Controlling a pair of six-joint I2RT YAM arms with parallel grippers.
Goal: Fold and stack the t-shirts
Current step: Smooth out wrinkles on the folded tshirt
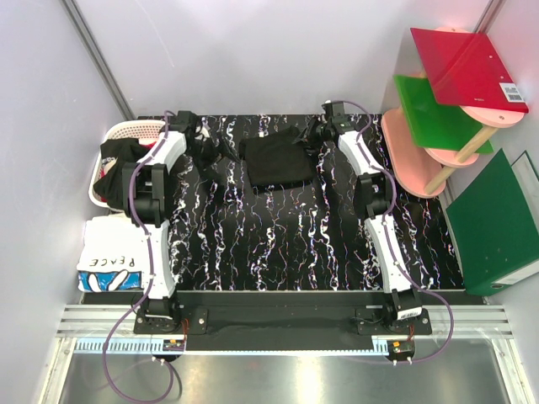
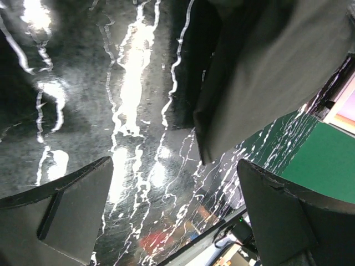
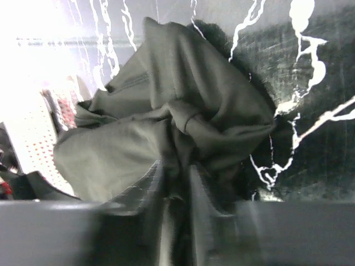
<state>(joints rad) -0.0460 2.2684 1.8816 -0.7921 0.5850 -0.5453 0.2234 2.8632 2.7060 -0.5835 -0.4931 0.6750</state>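
Where your right arm reaches across the table (image 1: 278, 252), you have these items on hand.

1. Black t-shirt (image 1: 276, 162): folded into a rough rectangle, lying at the far middle of the table.

2. Right gripper (image 1: 314, 133): at the far right corner of that shirt. In your right wrist view its fingers (image 3: 145, 189) stand close together with a bunched fold of the black cloth pinched between them. The rest of the shirt lies rumpled just beyond the tips.

3. Left gripper (image 1: 210, 151): just beside the shirt's left edge, not touching it. In your left wrist view its fingers (image 2: 66, 216) stand wide apart with only bare table between them. The shirt's edge lies ahead and off to one side. It holds nothing.

4. White t-shirt (image 1: 114, 265): lettered "PEACE", folded flat, at the near left of the table beside your left arm, well apart from both grippers.

5. Basket (image 1: 126, 130): white, perforated, at the far left, just behind your left arm. A heap of black and red cloth (image 1: 116, 162) sits in it.
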